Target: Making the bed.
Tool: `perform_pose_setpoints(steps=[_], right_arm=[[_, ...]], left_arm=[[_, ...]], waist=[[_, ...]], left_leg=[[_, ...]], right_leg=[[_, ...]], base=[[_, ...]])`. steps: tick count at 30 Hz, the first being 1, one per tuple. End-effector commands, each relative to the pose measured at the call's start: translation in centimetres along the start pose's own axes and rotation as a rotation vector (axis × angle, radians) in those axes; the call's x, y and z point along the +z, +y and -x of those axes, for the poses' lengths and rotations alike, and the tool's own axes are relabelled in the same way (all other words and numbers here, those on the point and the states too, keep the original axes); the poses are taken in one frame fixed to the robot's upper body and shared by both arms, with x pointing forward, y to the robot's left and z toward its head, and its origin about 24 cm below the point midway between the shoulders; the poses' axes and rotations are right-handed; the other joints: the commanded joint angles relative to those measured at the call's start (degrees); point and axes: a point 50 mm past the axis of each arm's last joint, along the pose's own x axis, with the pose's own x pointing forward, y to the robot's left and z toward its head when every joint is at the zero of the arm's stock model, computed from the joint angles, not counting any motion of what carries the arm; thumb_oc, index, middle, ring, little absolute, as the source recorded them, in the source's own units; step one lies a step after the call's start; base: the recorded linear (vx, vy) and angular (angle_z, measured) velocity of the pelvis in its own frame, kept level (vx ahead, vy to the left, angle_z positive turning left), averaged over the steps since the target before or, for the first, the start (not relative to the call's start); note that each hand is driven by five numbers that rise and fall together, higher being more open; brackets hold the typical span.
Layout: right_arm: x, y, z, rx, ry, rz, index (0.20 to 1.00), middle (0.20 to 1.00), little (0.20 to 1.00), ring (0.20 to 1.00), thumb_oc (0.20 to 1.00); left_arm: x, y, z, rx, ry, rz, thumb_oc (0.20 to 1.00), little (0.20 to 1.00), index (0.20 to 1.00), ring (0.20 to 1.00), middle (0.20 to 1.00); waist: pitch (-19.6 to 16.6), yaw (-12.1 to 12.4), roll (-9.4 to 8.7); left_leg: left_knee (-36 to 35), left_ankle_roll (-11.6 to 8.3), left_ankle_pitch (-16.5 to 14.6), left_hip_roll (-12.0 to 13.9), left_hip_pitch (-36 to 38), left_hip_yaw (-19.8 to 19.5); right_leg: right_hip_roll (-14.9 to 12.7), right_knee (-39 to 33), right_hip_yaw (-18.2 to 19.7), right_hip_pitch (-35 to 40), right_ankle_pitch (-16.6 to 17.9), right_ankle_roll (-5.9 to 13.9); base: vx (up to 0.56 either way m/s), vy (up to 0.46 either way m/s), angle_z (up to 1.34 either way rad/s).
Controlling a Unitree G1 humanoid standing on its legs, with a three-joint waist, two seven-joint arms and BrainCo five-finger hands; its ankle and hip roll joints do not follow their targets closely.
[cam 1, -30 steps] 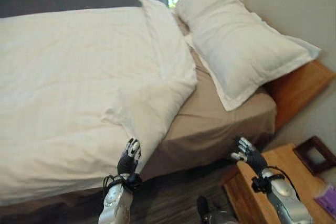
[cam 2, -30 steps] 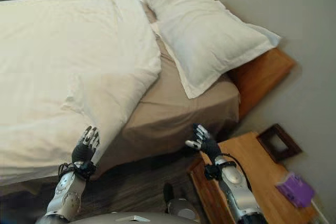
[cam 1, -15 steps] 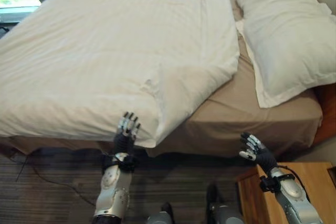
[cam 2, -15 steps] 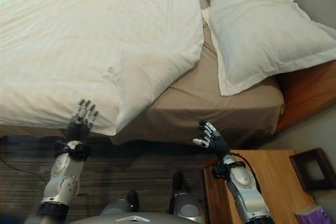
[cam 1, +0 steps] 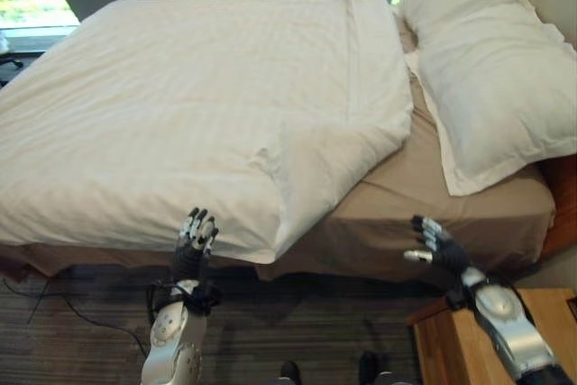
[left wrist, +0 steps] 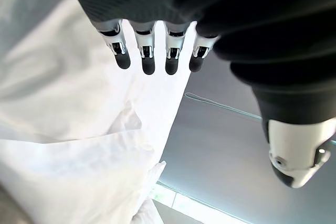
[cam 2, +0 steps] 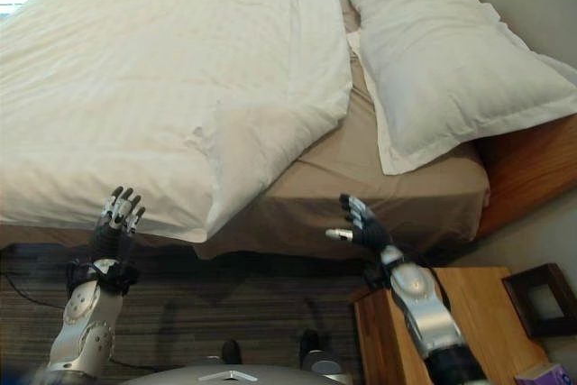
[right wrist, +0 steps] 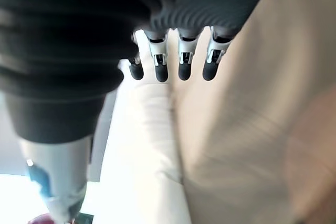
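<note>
Fingers (cam 1: 200, 220) straight, above duvet's lower edge

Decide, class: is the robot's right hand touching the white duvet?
Apart. In the left eye view the right hand hangs open before the tan sheet, well clear of the duvet's folded corner.

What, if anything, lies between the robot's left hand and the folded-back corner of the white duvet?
Nothing visible. The left hand, fingers straight, is raised in front of the white duvet's side, fingertips above its hanging edge, and its folded-back corner lies up and to the right across open bedding.
</note>
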Motion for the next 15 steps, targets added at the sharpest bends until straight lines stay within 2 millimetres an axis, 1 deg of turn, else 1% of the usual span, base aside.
perform_pose_setpoints(steps=[1, 2, 3, 4, 5, 7, 8, 9, 10, 11, 12, 14, 15], right_arm=[[6.7, -4.8, -5.0, -0.086, -0.141, 0.406, 1.0, 1.0, 1.0, 1.0, 1.0], [8.7, -6.2, -6.9, -0.112, -0.133, 0.502, 1.0, 1.0, 1.0, 1.0, 1.0], [11.0, -9.1, -8.4, -0.232, -0.109, 0.54, 1.0, 1.0, 1.0, 1.0, 1.0], [14.5, -12.6, -9.8, -0.419, -0.074, 0.521, 1.0, 1.0, 1.0, 1.0, 1.0], [14.8, -12.6, -9.9, -0.418, -0.08, 0.524, 1.0, 1.0, 1.0, 1.0, 1.0], [18.4, -14.1, -10.6, -0.513, -0.066, 0.558, 1.0, 1.0, 1.0, 1.0, 1.0], [20.0, -15.4, -10.2, -0.568, -0.041, 0.644, 1.0, 1.0, 1.0, 1.0, 1.0], [20.1, -15.4, -10.2, -0.568, -0.041, 0.645, 1.0, 1.0, 1.0, 1.0, 1.0], [21.1, -15.8, -10.0, -0.585, -0.034, 0.698, 1.0, 1.0, 1.0, 1.0, 1.0], [22.9, -16.2, -9.8, -0.631, -0.062, 0.688, 1.0, 1.0, 1.0, 1.0, 1.0], [22.9, -16.2, -9.8, -0.632, -0.062, 0.689, 1.0, 1.0, 1.0, 1.0, 1.0], [24.6, -16.4, -9.6, -0.663, -0.081, 0.735, 1.0, 1.0, 1.0, 1.0, 1.0], [25.2, -16.8, -9.2, -0.682, -0.085, 0.758, 1.0, 1.0, 1.0, 1.0, 1.0]], left_arm=[[0.8, -0.4, -0.4, -0.124, -0.003, -0.031, 1.0, 1.0, 1.0, 1.0, 1.0], [0.5, -0.3, -0.2, -0.143, 0.018, -0.02, 1.0, 1.0, 1.0, 1.0, 1.0], [0.2, -0.4, 0.0, -0.169, 0.044, -0.014, 1.0, 1.0, 1.0, 1.0, 1.0], [0.6, -0.3, 0.0, -0.177, 0.047, -0.005, 1.0, 1.0, 1.0, 1.0, 1.0], [0.6, -0.4, 0.0, -0.175, 0.043, -0.001, 1.0, 1.0, 1.0, 1.0, 1.0], [0.7, -0.1, 0.1, -0.173, 0.056, 0.012, 1.0, 1.0, 1.0, 1.0, 1.0], [0.2, -0.1, 0.4, -0.177, 0.083, 0.033, 1.0, 1.0, 1.0, 1.0, 1.0], [0.2, -0.1, 0.4, -0.178, 0.083, 0.034, 1.0, 1.0, 1.0, 1.0, 1.0], [0.1, -0.1, 0.6, -0.184, 0.093, 0.021, 1.0, 1.0, 1.0, 1.0, 1.0], [-0.3, -0.4, 0.7, -0.211, 0.116, 0.017, 1.0, 1.0, 1.0, 1.0, 1.0], [-0.2, -0.5, 0.7, -0.212, 0.116, 0.017, 1.0, 1.0, 1.0, 1.0, 1.0], [-0.5, -1.0, 0.8, -0.239, 0.13, 0.027, 1.0, 1.0, 1.0, 1.0, 1.0], [-0.5, -1.3, 0.8, -0.248, 0.132, 0.033, 1.0, 1.0, 1.0, 1.0, 1.0]], waist=[[-0.44, 4.54, -1.25], [-0.02, 5.76, -1.25], [0.63, 7.6, -1.18], [1.79, 9.96, -0.52], [1.76, 9.74, -0.43], [2.46, 11.97, 0.17], [2.73, 13.22, 0.69], [2.62, 13.15, 0.71], [2.62, 13.84, 0.85], [2.93, 14.75, 1.65], [2.9, 14.67, 1.68], [3.6, 15.71, 2.55], [3.96, 16.02, 2.96]], left_leg=[[-0.08, -2.83, 3.99, 0.34, -4.66, -6.42], [-0.08, -2.89, 4.33, 0.16, -5.64, -6.91], [-0.08, -2.93, 4.6, -0.15, -6.73, -7.54], [-0.08, -3.02, 5.62, -0.59, -9.28, -8.5], [-0.08, -3.02, 5.67, -0.57, -9.54, -8.48], [-0.08, -3.15, 6.46, -0.83, -11.98, -9.37], [-0.08, -3.35, 7.12, -1.16, -13.79, -10.42], [-0.08, -3.36, 7.15, -1.16, -13.96, -10.5], [-0.08, -3.5, 7.38, -1.32, -14.57, -11.05], [-0.08, -3.69, 7.87, -1.61, -15.96, -12.26], [-0.08, -3.7, 7.9, -1.62, -16.05, -12.36], [-0.08, -3.85, 8.38, -2.06, -17.66, -13.48], [-0.08, -3.95, 8.68, -2.25, -18.51, -13.97]], right_leg=[[-1.74, 1.1, -1.67, 0.17, -2.61, 3.03], [-1.78, 1.1, -2.15, -0.46, -2.43, 3.06], [-1.76, 1.1, -2.64, -1.16, -2.25, 3.06], [-1.68, 1.1, -2.97, -3.57, -1.31, 3.02], [-1.67, 1.1, -2.94, -3.84, -1.26, 3.01], [-1.62, 1.1, -3.66, -5.92, -0.68, 3.07], [-1.64, 1.1, -4.5, -7.24, -0.52, 3.1], [-1.63, 1.1, -4.57, -7.37, -0.51, 3.09], [-1.61, 1.1, -5.05, -7.75, -0.52, 3.08], [-1.65, 1.1, -6.34, -8.18, -0.79, 3.1], [-1.65, 1.1, -6.43, -8.22, -0.8, 3.1], [-1.82, 1.1, -7.55, -9.3, -0.84, 3.16], [-1.87, 1.11, -7.8, -10.04, -0.76, 3.11]], base=[[-0.1, -0.016, 0.21], [-0.14, -0.005, 0.26], [-0.23, 0.032, 0.48], [-0.19, 0.029, 0.47], [-0.18, 0.037, 0.37], [-0.12, 0.014, 0.25], [-0.11, 0.006, 0.19], [-0.05, 0.007, 0.22], [0.0, -0.003, 0.53], [0.0, -0.004, 0.6], [-0.02, -0.014, 0.54], [-0.06, -0.002, 0.34], [-0.05, 0.004, 0.27]])
